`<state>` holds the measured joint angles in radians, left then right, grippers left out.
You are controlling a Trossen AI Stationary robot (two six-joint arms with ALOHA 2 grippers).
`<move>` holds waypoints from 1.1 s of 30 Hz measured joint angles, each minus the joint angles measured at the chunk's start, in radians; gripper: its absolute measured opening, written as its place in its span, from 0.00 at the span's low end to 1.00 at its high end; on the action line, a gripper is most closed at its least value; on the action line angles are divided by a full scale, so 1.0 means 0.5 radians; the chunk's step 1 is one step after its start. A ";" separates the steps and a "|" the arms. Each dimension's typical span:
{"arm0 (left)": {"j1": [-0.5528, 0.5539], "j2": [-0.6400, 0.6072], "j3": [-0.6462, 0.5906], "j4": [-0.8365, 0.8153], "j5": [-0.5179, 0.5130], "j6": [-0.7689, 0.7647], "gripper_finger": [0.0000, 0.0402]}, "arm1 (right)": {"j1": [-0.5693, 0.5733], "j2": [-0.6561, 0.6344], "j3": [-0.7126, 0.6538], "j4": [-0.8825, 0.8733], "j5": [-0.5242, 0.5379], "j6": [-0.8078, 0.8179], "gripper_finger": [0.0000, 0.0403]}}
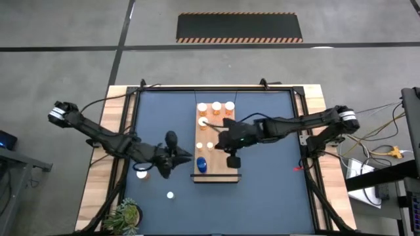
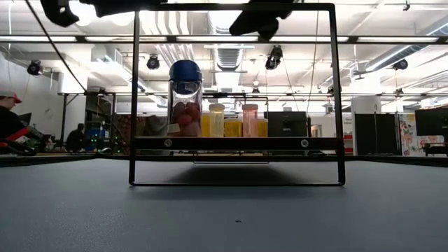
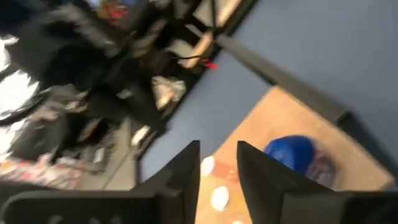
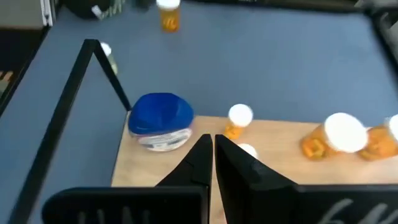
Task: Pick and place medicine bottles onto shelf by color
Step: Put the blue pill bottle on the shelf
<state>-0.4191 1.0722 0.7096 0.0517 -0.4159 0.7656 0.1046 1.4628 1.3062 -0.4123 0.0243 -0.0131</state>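
A: Low view first: what sits nearest?

B: Bare blue-grey table (image 2: 224, 217) fills the lower half. Mid-frame stands the shelf (image 2: 231, 143) on its dark frame, and on it the blue bottle (image 2: 185, 98) left of centre, with orange bottles (image 2: 217, 120) in a row to its right.

A: And from overhead?

B: At lower left of the high view there is a green plant (image 1: 123, 215); just above and right of it a white-capped bottle (image 1: 170, 195) stands alone on the table, and another orange bottle (image 1: 142, 174) lies left of centre. The left gripper (image 1: 186, 158) is near the shelf's lower left corner, close to the blue bottle. In its wrist view the fingers (image 3: 186, 171) stand a narrow gap apart with nothing between them.

A: The right one?

B: The right gripper (image 1: 233, 160) hangs over the shelf's lower right part. Its fingers (image 4: 200, 158) are pressed together, empty, just beside the blue bottle and a small orange bottle (image 4: 239, 120).

A: Farthest?

B: Three more bottles (image 1: 216, 107) line the shelf's upper end.
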 joint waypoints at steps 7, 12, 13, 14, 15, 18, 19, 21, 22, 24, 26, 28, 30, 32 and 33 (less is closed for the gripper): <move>0.000 -0.256 -0.349 0.333 -0.115 0.042 0.06 | 0.019 0.347 0.482 -0.574 -0.039 0.249 0.02; -0.001 -0.376 -0.531 0.478 -0.114 0.113 0.01 | 0.019 0.535 0.693 -0.805 -0.090 0.422 0.02; -0.001 -0.398 -0.565 0.503 -0.115 0.120 0.01 | 0.019 0.565 0.718 -0.824 -0.118 0.458 0.02; -0.001 -0.416 -0.588 0.524 -0.115 0.122 0.01 | 0.019 0.591 0.739 -0.832 -0.139 0.480 0.02; -0.001 -0.437 -0.610 0.543 -0.114 0.122 0.01 | 0.019 0.616 0.758 -0.835 -0.160 0.501 0.02; -0.001 -0.492 -0.650 0.551 -0.114 0.123 0.00 | 0.019 0.683 0.801 -0.841 -0.231 0.568 0.02; -0.001 -0.507 -0.655 0.552 -0.115 0.123 0.00 | 0.019 0.703 0.813 -0.844 -0.252 0.590 0.02; 0.000 -0.541 -0.657 0.555 -0.114 0.127 0.00 | 0.019 0.724 0.821 -0.835 -0.260 0.651 0.02; 0.000 -0.557 -0.657 0.559 -0.114 0.138 0.00 | 0.018 0.733 0.821 -0.842 -0.260 0.690 0.02; 0.000 -0.588 -0.664 0.558 -0.114 0.165 0.00 | 0.018 0.744 0.818 -0.843 -0.260 0.747 0.02; 0.000 -0.614 -0.689 0.556 -0.114 0.166 0.00 | 0.020 0.760 0.817 -0.835 -0.260 0.786 0.02; 0.000 -0.637 -0.718 0.549 -0.114 0.175 0.00 | 0.026 0.776 0.817 -0.816 -0.258 0.812 0.02; 0.000 -0.650 -0.735 0.548 -0.113 0.178 0.00 | 0.027 0.798 0.817 -0.806 -0.259 0.813 0.02; 0.000 -0.669 -0.744 0.546 -0.113 0.178 0.00 | 0.028 0.814 0.814 -0.791 -0.257 0.813 0.02; 0.000 -0.672 -0.744 0.559 -0.113 0.177 0.00 | 0.028 0.828 0.812 -0.782 -0.257 0.811 0.02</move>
<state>-0.4191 0.7363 0.3374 0.3310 -0.4725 0.8543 0.1184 1.8767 1.7124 -0.8035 -0.1042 0.3925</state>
